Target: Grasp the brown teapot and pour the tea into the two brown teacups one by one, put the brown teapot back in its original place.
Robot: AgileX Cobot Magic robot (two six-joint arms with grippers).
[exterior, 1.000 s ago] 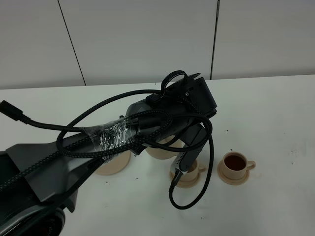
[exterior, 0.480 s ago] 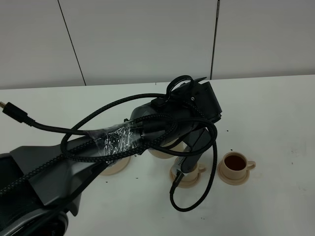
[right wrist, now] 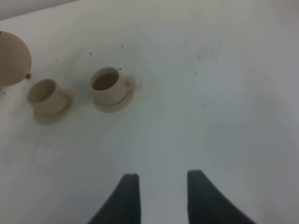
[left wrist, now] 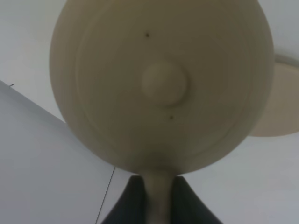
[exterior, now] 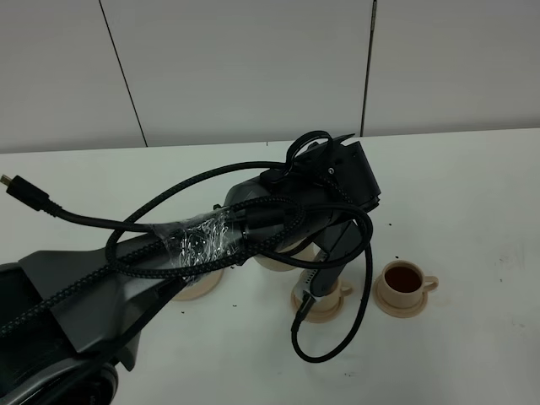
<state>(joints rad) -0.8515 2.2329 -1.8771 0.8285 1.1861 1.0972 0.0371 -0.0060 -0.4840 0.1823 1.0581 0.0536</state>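
Left hand (left wrist: 159,198), pinching teapot (left wrist: 161,88) handle, edges over left cup (right wrist: 46,95) and steadies; right cup (exterior: 421,285) holds tea (exterior: 402,277), second pour due.

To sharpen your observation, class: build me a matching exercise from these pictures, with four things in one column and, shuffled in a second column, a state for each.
Things:
1. brown teapot
2. rightmost teacup
3. right pincer
4. wide saucer

States:
A. holds dark liquid
B. partly hidden under the left arm
C. gripped by its handle
D. open, holding nothing

Pairs: 1-C, 2-A, 3-D, 4-B
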